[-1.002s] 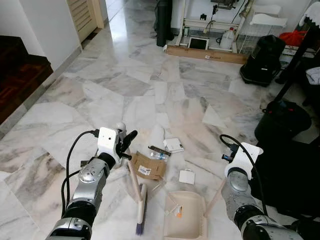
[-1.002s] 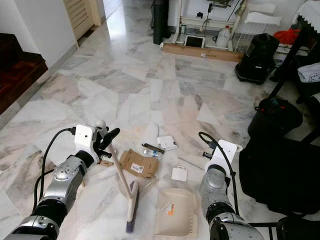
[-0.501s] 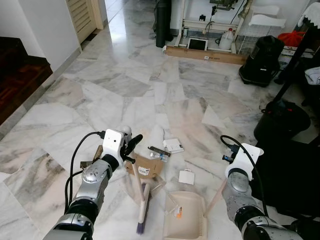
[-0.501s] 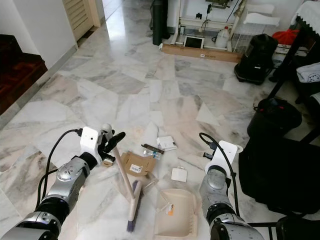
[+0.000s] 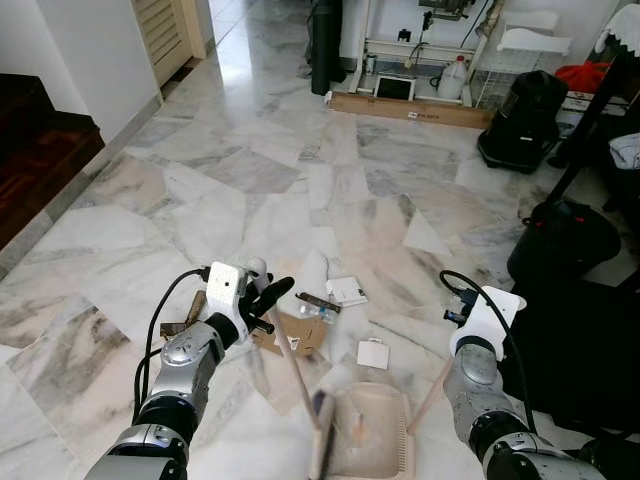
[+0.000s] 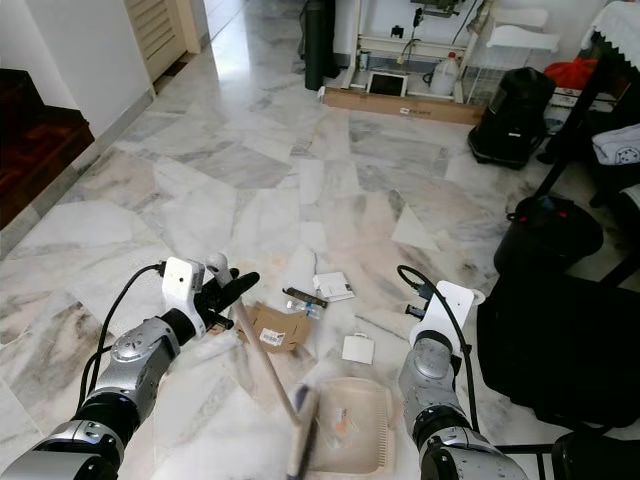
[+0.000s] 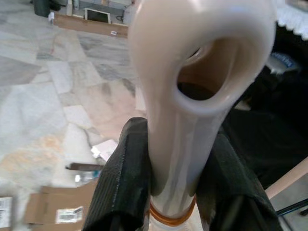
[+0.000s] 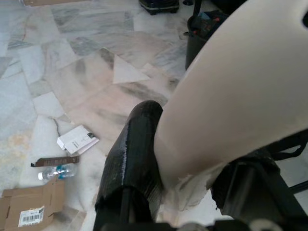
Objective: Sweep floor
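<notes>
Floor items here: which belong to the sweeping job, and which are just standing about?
Job: broom in left tool; dustpan held by right tool; cardboard scrap, white card, leaflet.

Standing about: black bin, long box, jug.

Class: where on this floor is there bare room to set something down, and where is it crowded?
Bare marble runs between the long cardboard box and the litter. Crowded: flattened carton, papers, dustpan, broom before the robot; black bags along the right.

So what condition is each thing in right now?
Left end effector: shut on the broom handle.
Right end effector: shut on the dustpan handle.
Broom: tilted, head blurred at the dustpan's edge.
Dustpan: flat on the floor.
Cardboard piece: lying flat, unswept.
</notes>
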{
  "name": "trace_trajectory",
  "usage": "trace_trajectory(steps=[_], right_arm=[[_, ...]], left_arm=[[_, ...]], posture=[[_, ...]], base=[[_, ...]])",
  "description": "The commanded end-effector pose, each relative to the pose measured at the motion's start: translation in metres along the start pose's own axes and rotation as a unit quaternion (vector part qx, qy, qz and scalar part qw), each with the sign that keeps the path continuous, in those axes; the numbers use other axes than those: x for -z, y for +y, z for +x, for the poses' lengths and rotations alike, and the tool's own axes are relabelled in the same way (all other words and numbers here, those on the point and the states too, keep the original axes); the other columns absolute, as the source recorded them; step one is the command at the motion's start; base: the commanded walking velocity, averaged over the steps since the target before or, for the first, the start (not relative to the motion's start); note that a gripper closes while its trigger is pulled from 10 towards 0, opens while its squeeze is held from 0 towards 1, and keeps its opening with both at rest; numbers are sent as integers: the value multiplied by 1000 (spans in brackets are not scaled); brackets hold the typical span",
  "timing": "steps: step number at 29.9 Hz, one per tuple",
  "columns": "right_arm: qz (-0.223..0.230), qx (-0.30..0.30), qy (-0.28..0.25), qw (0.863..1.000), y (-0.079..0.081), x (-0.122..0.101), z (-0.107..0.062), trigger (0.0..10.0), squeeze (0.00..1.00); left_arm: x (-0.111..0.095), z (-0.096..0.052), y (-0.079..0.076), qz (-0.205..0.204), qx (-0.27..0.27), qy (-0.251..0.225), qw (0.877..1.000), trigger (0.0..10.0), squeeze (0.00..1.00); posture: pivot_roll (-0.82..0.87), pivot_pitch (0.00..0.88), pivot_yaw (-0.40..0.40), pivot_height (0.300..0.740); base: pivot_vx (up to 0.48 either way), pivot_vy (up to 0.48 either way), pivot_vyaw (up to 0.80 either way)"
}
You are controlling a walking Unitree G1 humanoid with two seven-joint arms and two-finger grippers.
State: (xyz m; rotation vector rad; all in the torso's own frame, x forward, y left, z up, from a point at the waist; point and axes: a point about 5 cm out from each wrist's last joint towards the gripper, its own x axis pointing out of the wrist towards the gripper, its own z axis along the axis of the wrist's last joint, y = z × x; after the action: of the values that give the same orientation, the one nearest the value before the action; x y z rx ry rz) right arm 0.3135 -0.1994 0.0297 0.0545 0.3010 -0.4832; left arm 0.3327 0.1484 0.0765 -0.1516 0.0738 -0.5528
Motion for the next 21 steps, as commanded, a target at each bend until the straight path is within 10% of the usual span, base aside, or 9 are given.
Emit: trace_trajectory(steps=[1, 21], right_arm=[[-12, -8, 39, 999, 2, 16, -5, 10000, 0], [25, 1, 25, 999, -1, 3, 1, 10000, 0]], left_arm=[[-8, 4, -1, -18, 14, -17, 1000, 10000, 0], [-76, 0, -11, 110, -8, -162, 981, 10000, 0]], posture=[[13, 71, -39, 740], [30, 53, -45, 740]], base=[[0, 0, 0], [0, 0, 0]])
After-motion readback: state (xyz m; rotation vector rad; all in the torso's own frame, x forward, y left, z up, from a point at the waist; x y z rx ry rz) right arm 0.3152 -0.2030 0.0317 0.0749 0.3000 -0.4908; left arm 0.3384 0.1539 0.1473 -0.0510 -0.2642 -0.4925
